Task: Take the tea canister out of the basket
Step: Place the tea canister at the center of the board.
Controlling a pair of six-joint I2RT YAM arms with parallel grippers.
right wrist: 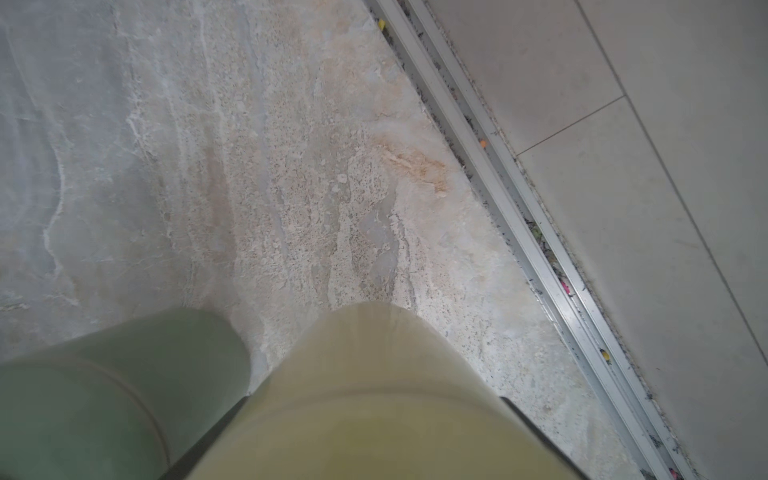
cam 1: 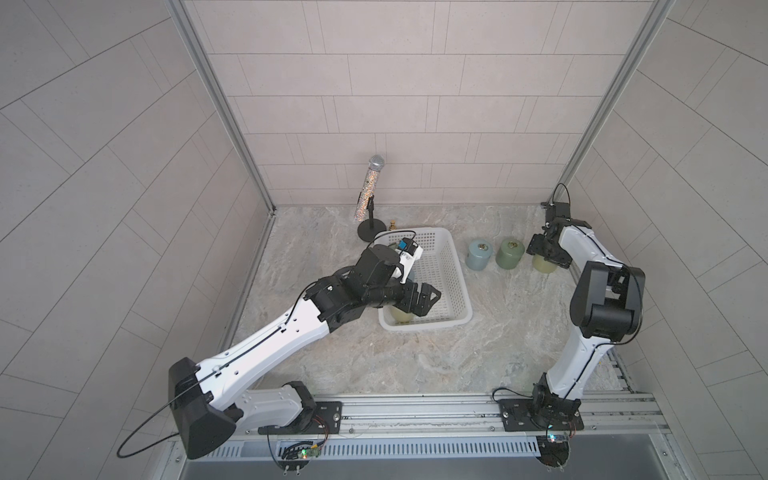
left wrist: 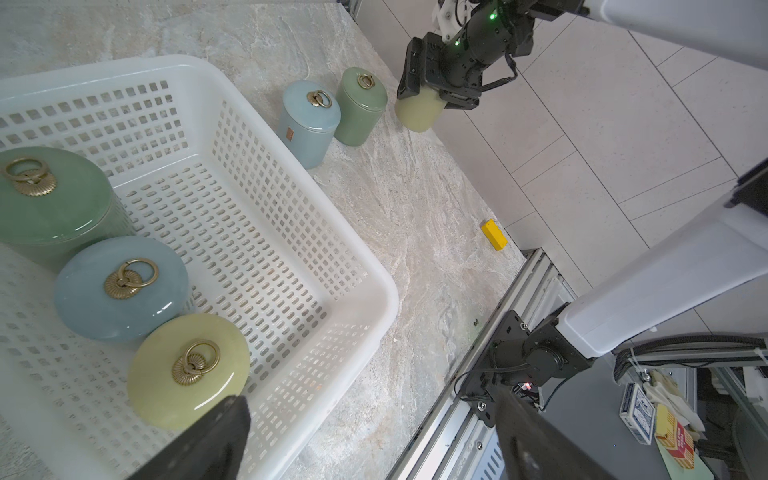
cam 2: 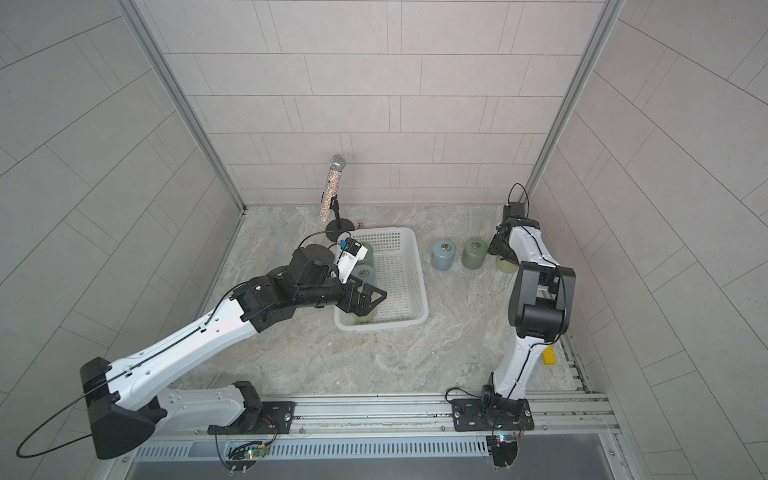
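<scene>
The white basket (cam 1: 456, 266) (left wrist: 386, 291) holds three tea canisters in a row: green (left wrist: 50, 199), blue (left wrist: 120, 286) and yellow (left wrist: 187, 370). My left gripper (cam 1: 422, 300) (left wrist: 365, 436) hovers open over the basket's near end, just above the yellow one and touching nothing. To the right of the basket a blue canister (cam 1: 478, 255) and a green canister (cam 1: 509, 253) stand on the table. Beside them is a second yellow canister (cam 1: 544, 266) (right wrist: 374, 353), with its base down at the table. My right gripper (cam 1: 547, 251) (right wrist: 374, 399) is shut on its sides from above.
A glittery microphone (cam 1: 368, 187) on a black stand rises just behind the basket's far left corner, next to a small brass piece (cam 1: 392, 225). A yellow block (left wrist: 493, 235) lies by the right wall. That wall and its metal rail (right wrist: 519, 208) run close beside my right gripper.
</scene>
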